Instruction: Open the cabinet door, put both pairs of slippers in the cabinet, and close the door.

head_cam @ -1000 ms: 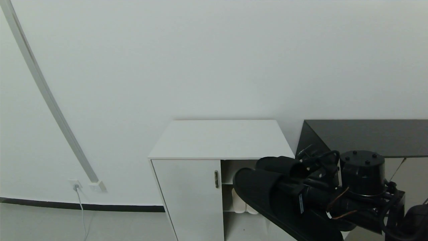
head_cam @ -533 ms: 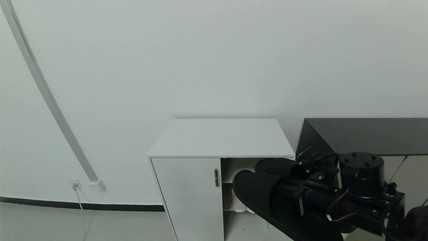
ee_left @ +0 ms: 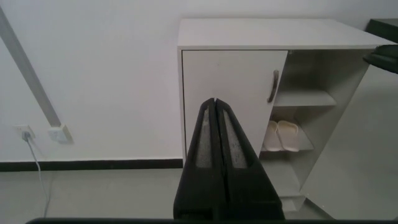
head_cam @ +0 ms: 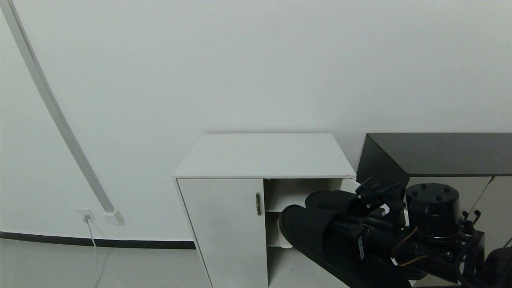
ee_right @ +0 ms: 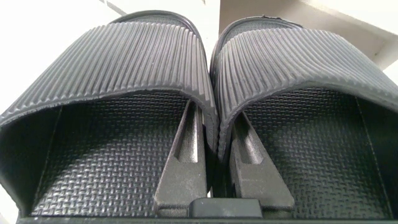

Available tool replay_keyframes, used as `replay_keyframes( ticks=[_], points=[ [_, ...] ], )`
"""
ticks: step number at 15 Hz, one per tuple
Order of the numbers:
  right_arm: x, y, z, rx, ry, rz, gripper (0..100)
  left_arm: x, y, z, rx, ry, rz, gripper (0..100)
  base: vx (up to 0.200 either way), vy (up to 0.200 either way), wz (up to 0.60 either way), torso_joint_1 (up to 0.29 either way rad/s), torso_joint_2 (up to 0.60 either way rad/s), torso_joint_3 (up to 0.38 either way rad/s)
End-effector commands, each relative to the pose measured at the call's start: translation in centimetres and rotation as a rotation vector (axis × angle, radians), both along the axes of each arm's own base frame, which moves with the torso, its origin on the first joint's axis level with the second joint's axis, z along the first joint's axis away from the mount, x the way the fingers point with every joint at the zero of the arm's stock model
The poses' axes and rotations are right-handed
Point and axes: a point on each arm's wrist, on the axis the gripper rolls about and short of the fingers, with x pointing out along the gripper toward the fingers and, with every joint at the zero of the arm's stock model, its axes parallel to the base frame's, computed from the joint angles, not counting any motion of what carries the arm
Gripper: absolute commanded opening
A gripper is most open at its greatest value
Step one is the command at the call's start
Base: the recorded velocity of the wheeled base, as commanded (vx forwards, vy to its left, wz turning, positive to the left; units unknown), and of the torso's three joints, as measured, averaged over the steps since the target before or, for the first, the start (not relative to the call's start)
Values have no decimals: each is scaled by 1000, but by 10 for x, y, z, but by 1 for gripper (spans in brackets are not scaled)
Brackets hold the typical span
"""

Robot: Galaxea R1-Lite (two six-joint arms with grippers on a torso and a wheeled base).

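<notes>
The right gripper [ee_right: 214, 167] pinches the pair of black slippers [head_cam: 316, 226]. One finger lies inside each slipper under its ribbed strap, and the two touching inner walls are squeezed between them. The pair hangs toes-first in front of the open right half of the white cabinet [head_cam: 260, 156]. The white slippers [ee_left: 285, 134] lie on a shelf inside. The left door [head_cam: 224, 228] is closed. The left gripper [ee_left: 216, 134], jaws pressed together and empty, is in front of that door.
</notes>
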Motion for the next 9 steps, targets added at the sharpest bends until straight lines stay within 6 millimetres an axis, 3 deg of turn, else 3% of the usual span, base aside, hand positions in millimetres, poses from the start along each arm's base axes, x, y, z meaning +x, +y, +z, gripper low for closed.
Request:
replay_keyframes(
  ticks=[1, 9],
  points=[
    [0, 0, -1, -2, 3, 1, 0, 0, 0, 0, 0, 1, 0, 0, 0, 0, 0, -163, 378, 217],
    [0, 0, -2, -4, 5, 1, 0, 0, 0, 0, 0, 0, 0, 0, 0, 0, 0, -207, 501, 286]
  ],
)
